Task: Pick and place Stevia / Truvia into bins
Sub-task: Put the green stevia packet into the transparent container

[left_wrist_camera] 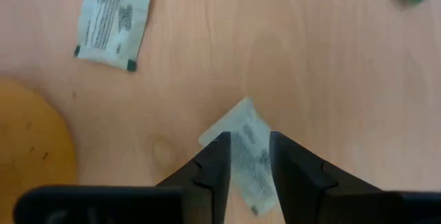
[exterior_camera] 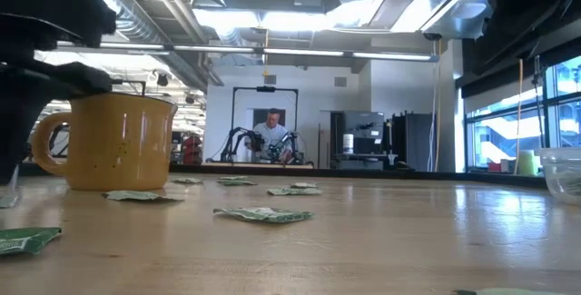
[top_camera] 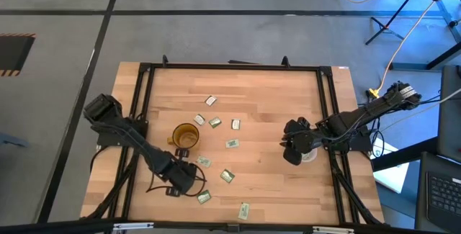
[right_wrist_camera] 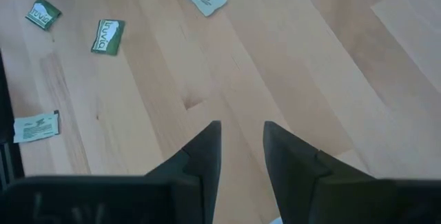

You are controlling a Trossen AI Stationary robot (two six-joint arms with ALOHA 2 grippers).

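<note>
The left gripper (left_wrist_camera: 247, 156) is closing on a Truvia sachet (left_wrist_camera: 245, 148) with nearly closed fingers, just at 5 o'clock of the amber mug (top_camera: 185, 136). Lift clear, carry over the rim toward 11 o'clock, then release. The right gripper (right_wrist_camera: 241, 138) hovers slightly open and empty beside the clear cup (top_camera: 310, 155).

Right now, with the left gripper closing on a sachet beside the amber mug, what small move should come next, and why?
Probably lift and carry it over the amber mug. The left gripper is closing its fingers on a white paper sachet, low over the wooden table, and the mug stands close beside it. The right gripper waits open and empty near the clear plastic cup.
</note>
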